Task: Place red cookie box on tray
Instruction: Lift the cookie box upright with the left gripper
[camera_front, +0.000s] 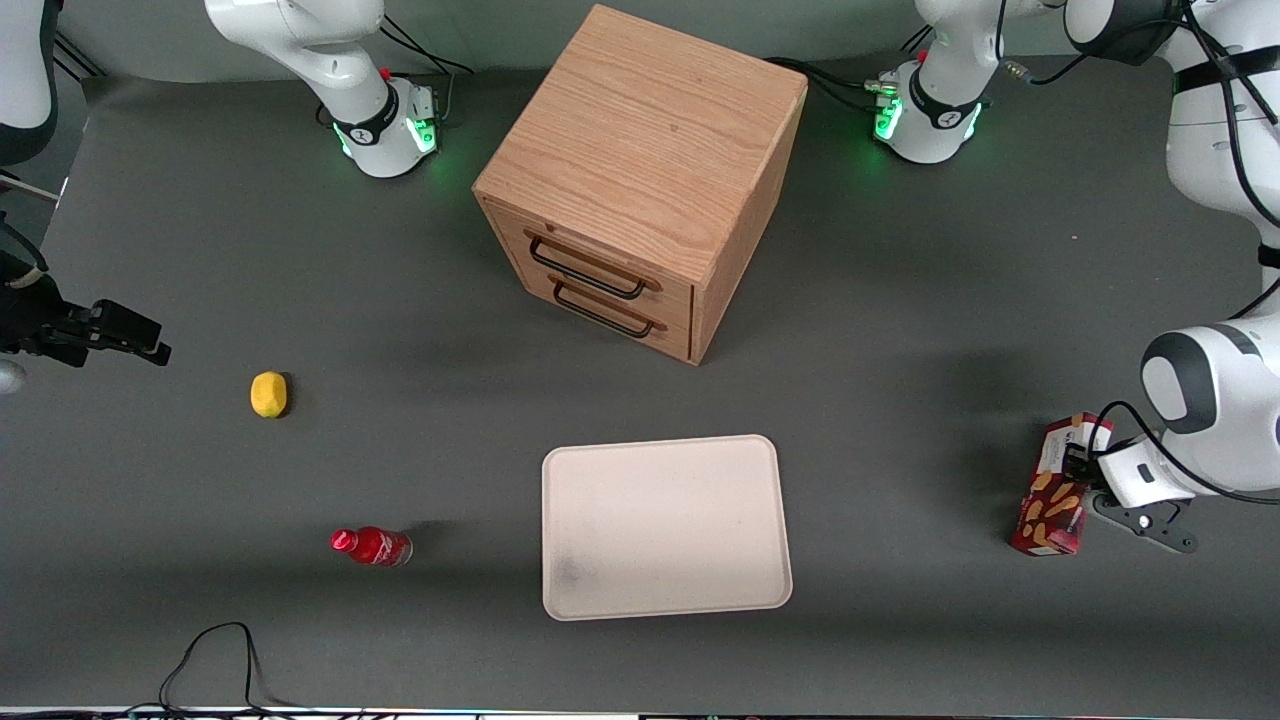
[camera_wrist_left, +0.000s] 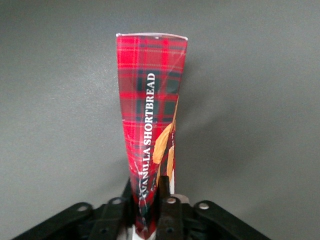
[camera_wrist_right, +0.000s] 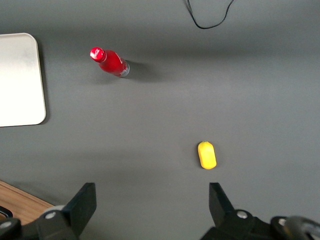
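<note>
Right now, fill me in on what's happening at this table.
The left arm's gripper is shut on the red cookie box at the working arm's end of the table, its fingers pinching the carton's narrow end. The tray sits bare in front of the wooden drawer cabinet, so the box has yet to reach it. A yellow lemon and red bottle lie toward the parked arm's end.

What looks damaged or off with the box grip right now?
The red cookie box looks pinched and creased where the gripper is shut on it, its sides squeezed narrower there. The tray, toward the table's middle, holds nothing yet.
</note>
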